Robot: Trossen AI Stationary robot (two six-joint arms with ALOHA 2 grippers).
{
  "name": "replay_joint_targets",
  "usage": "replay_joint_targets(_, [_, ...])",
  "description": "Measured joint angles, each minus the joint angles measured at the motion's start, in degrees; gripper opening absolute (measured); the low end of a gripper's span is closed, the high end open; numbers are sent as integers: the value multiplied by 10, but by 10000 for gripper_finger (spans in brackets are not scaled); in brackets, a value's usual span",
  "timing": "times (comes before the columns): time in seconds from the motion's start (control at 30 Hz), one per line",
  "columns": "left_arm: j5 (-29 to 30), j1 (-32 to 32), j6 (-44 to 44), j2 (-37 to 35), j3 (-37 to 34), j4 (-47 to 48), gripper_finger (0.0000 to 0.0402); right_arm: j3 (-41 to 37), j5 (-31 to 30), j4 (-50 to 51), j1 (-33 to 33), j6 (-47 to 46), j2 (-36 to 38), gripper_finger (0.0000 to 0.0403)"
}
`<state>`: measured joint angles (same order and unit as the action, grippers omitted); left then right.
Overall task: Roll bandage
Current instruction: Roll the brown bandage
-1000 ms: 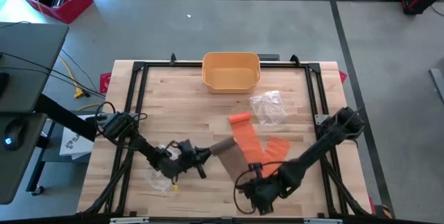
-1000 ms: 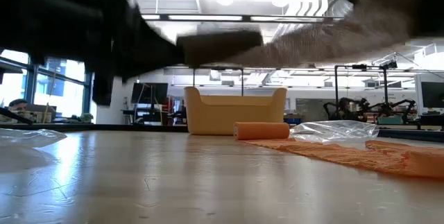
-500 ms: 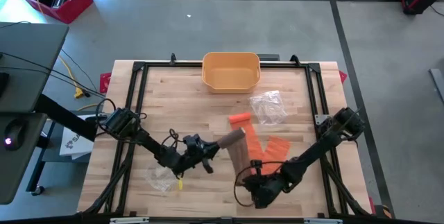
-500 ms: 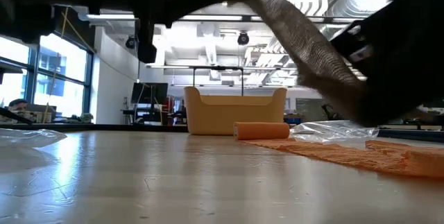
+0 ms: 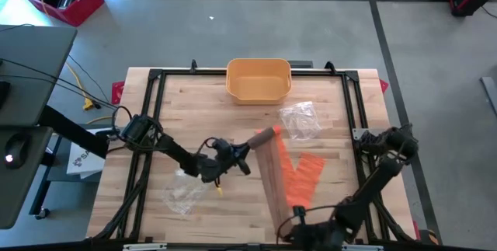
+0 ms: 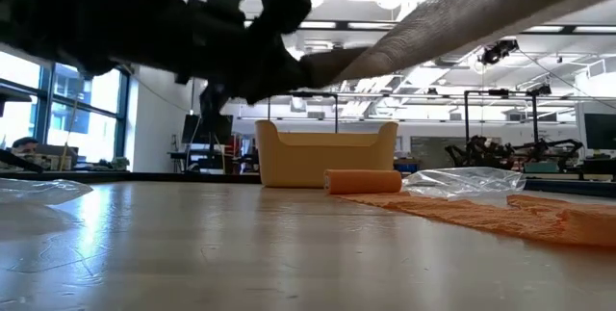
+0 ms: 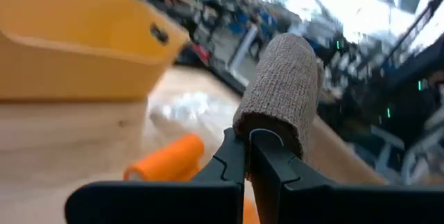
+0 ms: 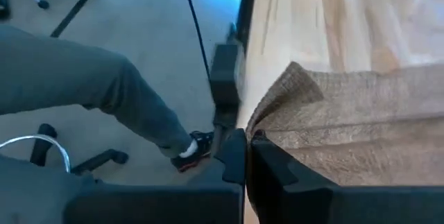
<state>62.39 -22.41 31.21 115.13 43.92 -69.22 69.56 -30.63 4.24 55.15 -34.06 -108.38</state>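
Note:
A brown bandage [image 5: 273, 175] stretches above the table from its rolled part [image 5: 262, 136] to its free end [image 5: 289, 218] at the near edge. My left gripper [image 5: 247, 148] is shut on the roll [image 7: 281, 85]. At the table's near edge, my right gripper [image 5: 299, 224] is shut on the free end [image 8: 291, 92]. An orange bandage lies under the brown one: its strip [image 5: 301, 175] is flat on the wood and its roll [image 6: 363, 181] rests on its side. My left gripper pinches the lower edge of the roll's near end face [image 7: 267, 132] between its two fingers, coming in level from the table's left. The roll is clear of the table and points away from the fingers. My right gripper pinches the free end's edge [image 8: 262, 128] between its two fingers, slanting down. The cloth bunches at the fingers, and the strip [image 6: 462, 8] runs taut up to the roll, clear of the table.
A yellow bin [image 5: 258, 78] stands at the far edge. A clear plastic bag [image 5: 299, 119] lies right of the roll, another [image 5: 185, 193] at the near left. Past the near edge, a person's grey trouser leg [image 8: 83, 92] and shoe [image 8: 191, 151] show.
My left gripper has carried the roll toward the far and right side. My right gripper has gone toward the table's near edge with the free end and tipped downward. The brown strip between them has drawn out longer and straight.

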Motion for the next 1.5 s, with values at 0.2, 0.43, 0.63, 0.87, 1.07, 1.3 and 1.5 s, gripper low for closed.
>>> replay_joint_targets(0.2, [-71, -5, 76, 0, 8, 142, 0, 146, -100, 227, 14, 6, 0, 0])
replay_joint_targets(0.43, [-110, -17, 117, 0, 78, 357, 0, 323, -189, 449, -29, 69, 0, 0])
replay_joint_targets(0.63, [-140, -19, 52, 0, 117, 409, 0, 431, -227, 558, -72, 117, 0, 0])
replay_joint_targets(0.87, [-240, -49, -46, 0, 125, 399, 0, 491, -237, 746, -149, 96, 0, 0])
replay_joint_targets(1.07, [-319, -103, -118, 0, 125, 350, 0, 400, -212, 824, -241, 48, 1, 0])
replay_joint_targets(1.3, [-297, -178, -90, 0, 124, 348, 0, 158, -64, 533, -308, 200, 7, 0])
replay_joint_targets(1.5, [-178, -248, -59, -19, 123, 348, 0, 8, 126, 226, -323, 299, 17, 0])
